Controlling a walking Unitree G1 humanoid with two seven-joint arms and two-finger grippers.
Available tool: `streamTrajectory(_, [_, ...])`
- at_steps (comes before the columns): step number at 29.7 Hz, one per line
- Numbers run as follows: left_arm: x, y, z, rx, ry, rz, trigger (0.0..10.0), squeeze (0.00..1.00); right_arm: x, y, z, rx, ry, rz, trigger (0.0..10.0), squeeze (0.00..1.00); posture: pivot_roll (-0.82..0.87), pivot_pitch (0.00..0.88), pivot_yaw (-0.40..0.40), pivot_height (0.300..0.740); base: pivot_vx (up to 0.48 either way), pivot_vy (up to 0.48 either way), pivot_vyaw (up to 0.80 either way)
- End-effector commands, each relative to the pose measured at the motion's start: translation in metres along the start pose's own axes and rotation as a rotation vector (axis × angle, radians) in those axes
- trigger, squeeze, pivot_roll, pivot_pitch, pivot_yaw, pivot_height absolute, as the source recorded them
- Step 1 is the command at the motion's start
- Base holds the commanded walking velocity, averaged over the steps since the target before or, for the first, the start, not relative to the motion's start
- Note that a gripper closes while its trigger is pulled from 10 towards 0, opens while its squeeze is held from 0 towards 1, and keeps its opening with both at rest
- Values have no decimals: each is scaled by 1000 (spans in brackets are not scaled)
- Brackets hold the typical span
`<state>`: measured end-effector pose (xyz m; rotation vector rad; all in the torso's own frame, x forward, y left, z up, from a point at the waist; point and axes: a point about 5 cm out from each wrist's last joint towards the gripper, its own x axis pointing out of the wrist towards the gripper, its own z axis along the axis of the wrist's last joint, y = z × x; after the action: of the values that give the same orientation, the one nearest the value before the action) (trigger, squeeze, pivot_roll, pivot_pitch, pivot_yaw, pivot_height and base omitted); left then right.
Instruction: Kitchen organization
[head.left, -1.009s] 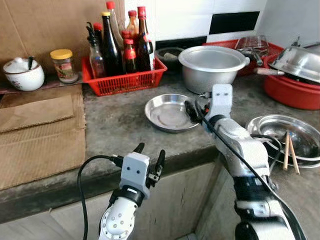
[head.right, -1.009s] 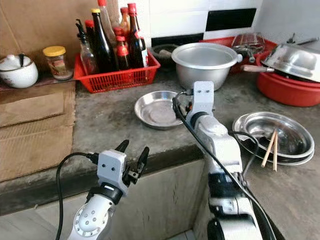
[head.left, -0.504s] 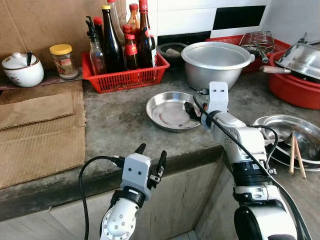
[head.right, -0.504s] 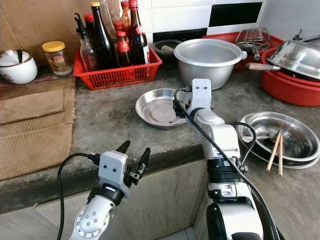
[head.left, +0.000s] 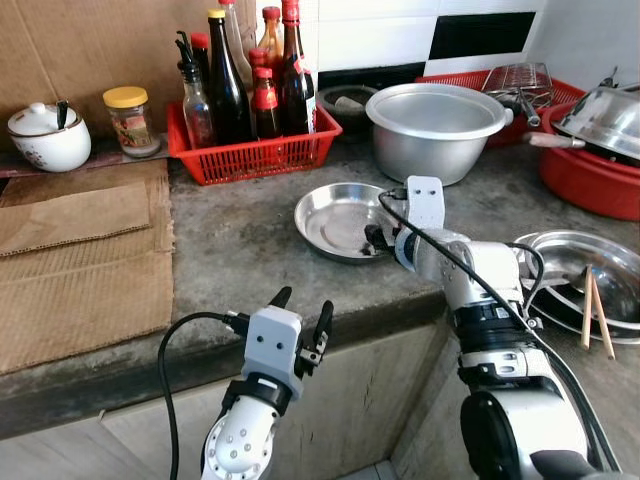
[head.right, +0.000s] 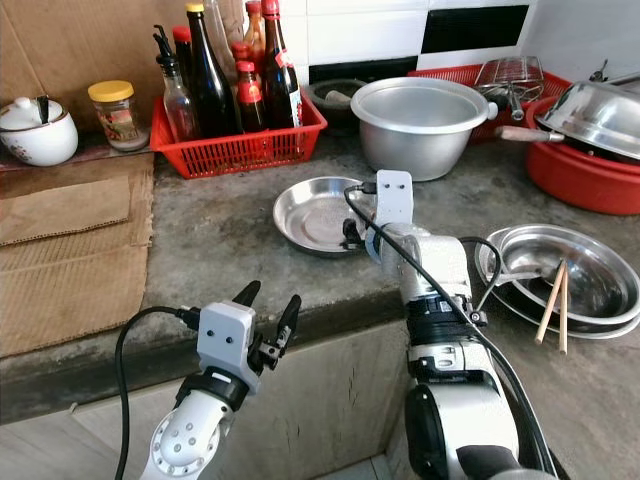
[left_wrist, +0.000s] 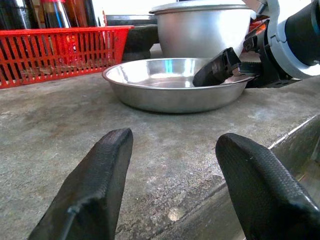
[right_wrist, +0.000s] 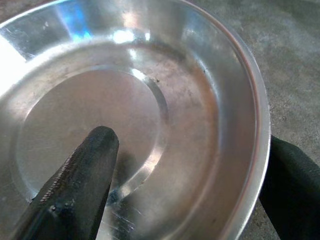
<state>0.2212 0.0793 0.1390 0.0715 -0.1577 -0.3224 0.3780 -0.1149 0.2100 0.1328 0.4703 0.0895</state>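
Steel dish (head.left: 343, 221) sits on the grey bench (head.left: 240, 250), in front of the red basket (head.left: 250, 155) of bottles and beside the large metal pot (head.left: 437, 125). Right end effector (head.left: 376, 238) at the dish's near rim, fingers spread: one finger (right_wrist: 75, 175) inside the dish, the other outside, rim between them. Left end effector (head.left: 300, 318) spread, holding nothing, low at the bench's front edge.
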Motion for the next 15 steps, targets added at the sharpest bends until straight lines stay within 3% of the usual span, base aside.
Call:
streamTrajectory(1, [0, 0, 3, 2, -8, 6, 10000, 0, 0, 1, 2, 8, 20, 6, 10000, 0, 41, 61, -65, 740, 0, 0, 0])
streamTrajectory(2, [0, 0, 3, 2, -8, 6, 10000, 0, 0, 2, 3, 6, 30, 16, 10000, 0, 41, 61, -65, 740, 0, 0, 0])
streamTrajectory(3, [0, 0, 3, 2, -9, 7, 10000, 0, 0, 3, 3, 16, 35, 26, 9373, 0, 40, 63, -65, 740, 0, 0, 0])
streamTrajectory(4, [0, 0, 3, 2, -9, 8, 10000, 0, 0, 4, 4, 18, 38, 30, 0, 0, 40, 63, -63, 740, 0, 0, 0])
streamTrajectory(15, [1, 1, 2, 1, -5, 14, 10000, 0, 1, 5, 4, 88, 87, 28, 0, 0, 38, 66, -67, 740, 0, 0, 0])
